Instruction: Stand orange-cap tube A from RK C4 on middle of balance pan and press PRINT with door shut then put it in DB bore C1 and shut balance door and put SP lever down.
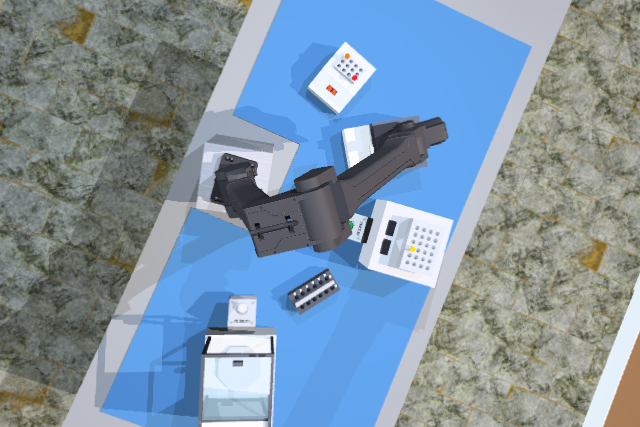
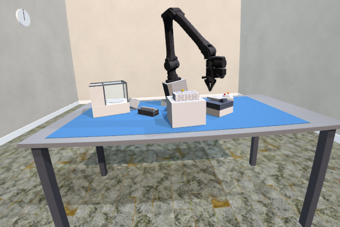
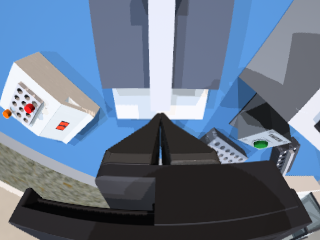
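Note:
My gripper (image 2: 210, 89) (image 3: 160, 118) is shut and empty, pointing down above the front of the spectrophotometer SP (image 1: 356, 144) (image 2: 219, 112) (image 3: 120, 55). Its white lever (image 2: 214, 98) (image 3: 161, 55) lies nearly flat along the dark top; I cannot tell whether it is fully down. The orange-capped tube (image 1: 347, 56) (image 3: 7, 113) stands in the back-left corner bore of the dry block DB (image 1: 320, 84) (image 3: 49, 129). The balance (image 1: 237, 409) (image 2: 111, 110) has its top pane (image 1: 237, 381) apparently shut over an empty pan. No lit green lamp is visible on it. PRINT (image 1: 241, 308) is on its sloping front.
A red-capped tube (image 1: 354, 77) (image 3: 29, 108) stands in DB. The mixer (image 1: 372, 257) (image 2: 186, 114) holds a yellow-capped tube (image 1: 412, 249) (image 2: 182, 90). The magnet block (image 1: 313, 291) (image 2: 148, 111) is between mixer and balance. The tube rack (image 3: 225, 147) is hidden under the arm in the top view.

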Robot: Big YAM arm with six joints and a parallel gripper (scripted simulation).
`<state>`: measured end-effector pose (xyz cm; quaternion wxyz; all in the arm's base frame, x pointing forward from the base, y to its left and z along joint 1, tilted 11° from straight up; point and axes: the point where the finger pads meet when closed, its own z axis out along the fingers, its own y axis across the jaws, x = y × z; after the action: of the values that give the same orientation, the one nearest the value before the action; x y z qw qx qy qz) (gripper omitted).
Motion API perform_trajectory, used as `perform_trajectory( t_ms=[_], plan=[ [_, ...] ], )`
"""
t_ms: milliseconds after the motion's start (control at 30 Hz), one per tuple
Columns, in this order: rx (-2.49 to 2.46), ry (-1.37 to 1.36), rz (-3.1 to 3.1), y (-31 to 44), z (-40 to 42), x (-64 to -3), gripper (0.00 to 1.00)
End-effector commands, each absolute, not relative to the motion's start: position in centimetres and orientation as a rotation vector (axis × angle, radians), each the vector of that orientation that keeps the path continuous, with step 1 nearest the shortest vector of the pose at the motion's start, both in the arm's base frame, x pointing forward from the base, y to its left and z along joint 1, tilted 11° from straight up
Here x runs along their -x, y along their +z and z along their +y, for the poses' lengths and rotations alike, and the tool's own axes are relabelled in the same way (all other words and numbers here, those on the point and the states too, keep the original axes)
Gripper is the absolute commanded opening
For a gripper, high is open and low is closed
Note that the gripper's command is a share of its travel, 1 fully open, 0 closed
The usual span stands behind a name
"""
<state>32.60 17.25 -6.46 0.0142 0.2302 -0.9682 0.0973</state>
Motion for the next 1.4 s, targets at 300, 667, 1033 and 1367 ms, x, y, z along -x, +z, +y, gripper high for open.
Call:
perform_trajectory(
  t_ms=[300, 667, 1033, 1367],
  plan=[
    [-0.716, 0.275, -3.082, -2.6, 19.6, -34.9, 0.00],
    [-0.721, 0.272, -3.082, -1.0, 20.0, -34.7, 0.00],
    [-0.714, 0.283, -3.060, -1.3, 20.0, -34.6, 0.00],
    [-0.721, 0.293, -3.041, -1.5, 19.5, -34.5, 0.00]
  ],
)
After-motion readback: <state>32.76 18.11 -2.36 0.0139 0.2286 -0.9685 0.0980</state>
